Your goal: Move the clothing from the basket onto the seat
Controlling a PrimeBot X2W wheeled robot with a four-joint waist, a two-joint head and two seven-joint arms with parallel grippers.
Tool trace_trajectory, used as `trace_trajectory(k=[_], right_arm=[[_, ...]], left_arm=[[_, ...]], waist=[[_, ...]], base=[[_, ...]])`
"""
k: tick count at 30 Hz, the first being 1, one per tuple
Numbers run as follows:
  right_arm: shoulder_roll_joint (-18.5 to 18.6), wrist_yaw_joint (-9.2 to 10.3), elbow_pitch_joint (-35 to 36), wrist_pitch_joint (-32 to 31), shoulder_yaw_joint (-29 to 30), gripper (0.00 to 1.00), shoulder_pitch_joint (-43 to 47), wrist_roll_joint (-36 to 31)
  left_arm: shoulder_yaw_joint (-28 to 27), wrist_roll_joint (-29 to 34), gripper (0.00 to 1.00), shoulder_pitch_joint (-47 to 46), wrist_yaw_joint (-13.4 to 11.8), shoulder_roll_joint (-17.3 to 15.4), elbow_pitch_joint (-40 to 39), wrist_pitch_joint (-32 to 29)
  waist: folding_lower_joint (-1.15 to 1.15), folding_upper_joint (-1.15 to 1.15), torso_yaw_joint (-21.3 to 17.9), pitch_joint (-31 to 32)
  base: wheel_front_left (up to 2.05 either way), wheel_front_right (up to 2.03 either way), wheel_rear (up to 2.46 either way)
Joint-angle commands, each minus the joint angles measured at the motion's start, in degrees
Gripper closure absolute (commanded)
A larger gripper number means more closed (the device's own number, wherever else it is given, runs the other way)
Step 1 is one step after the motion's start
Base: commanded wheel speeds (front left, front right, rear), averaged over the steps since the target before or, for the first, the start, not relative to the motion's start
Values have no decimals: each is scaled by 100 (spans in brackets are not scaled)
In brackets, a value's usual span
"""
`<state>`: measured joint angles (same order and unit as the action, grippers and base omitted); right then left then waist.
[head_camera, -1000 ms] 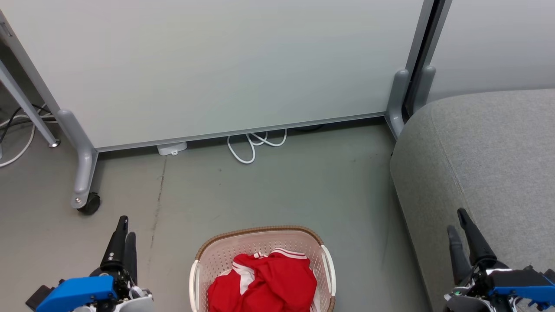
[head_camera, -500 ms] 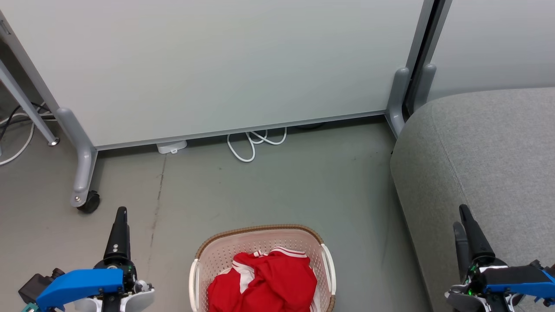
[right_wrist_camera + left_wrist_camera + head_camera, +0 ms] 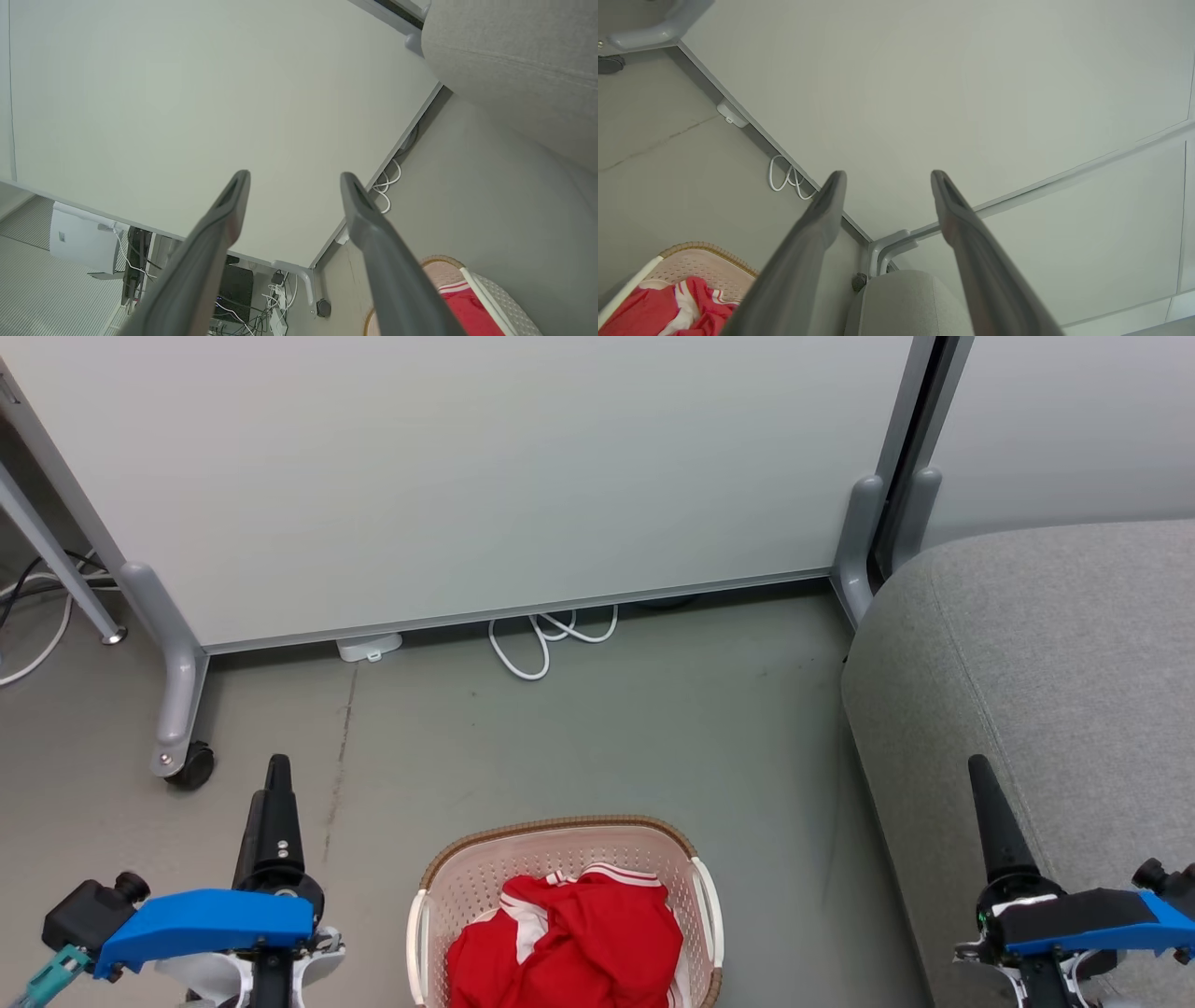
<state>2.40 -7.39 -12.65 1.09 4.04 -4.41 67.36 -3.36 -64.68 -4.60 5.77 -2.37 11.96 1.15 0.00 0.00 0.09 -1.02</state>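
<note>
Your left hand: fingers spread wide, empty | your right hand: spread wide, empty | red clothing: heaped in basket on floor between your hands | grey sofa: just right of basket

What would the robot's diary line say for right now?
stage: before pickup | clothing: in basket | seat: no clothing on visible part | left gripper: open, empty | right gripper: open, empty
</note>
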Motion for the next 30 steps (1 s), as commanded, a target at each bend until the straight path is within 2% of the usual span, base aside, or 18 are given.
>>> trace_trajectory(k=[1, 4, 11, 30], right_arm=[[31, -6, 127, 61, -30, 0, -157, -268], [34, -7, 164, 146, -89, 0, -157, -678], [38, -8, 203, 285, -186, 0, -156, -1332], [47, -10, 107, 626, -423, 0, -132, -2752]], left_arm=[[51, 291, 0, -176, -45, -45, -129, 59], [167, 789, 0, -182, -127, -46, -162, 143], [341, 1522, 0, -201, -225, -49, -146, 283], [639, 3010, 0, -237, -346, -54, 8, 622]], waist=[[0, 0, 2, -4], [0, 0, 9, -13], [0, 0, 21, -25], [0, 0, 60, -27]], base=[[0, 0, 0], [0, 0, 0], [0, 0, 0], [0, 0, 0]])
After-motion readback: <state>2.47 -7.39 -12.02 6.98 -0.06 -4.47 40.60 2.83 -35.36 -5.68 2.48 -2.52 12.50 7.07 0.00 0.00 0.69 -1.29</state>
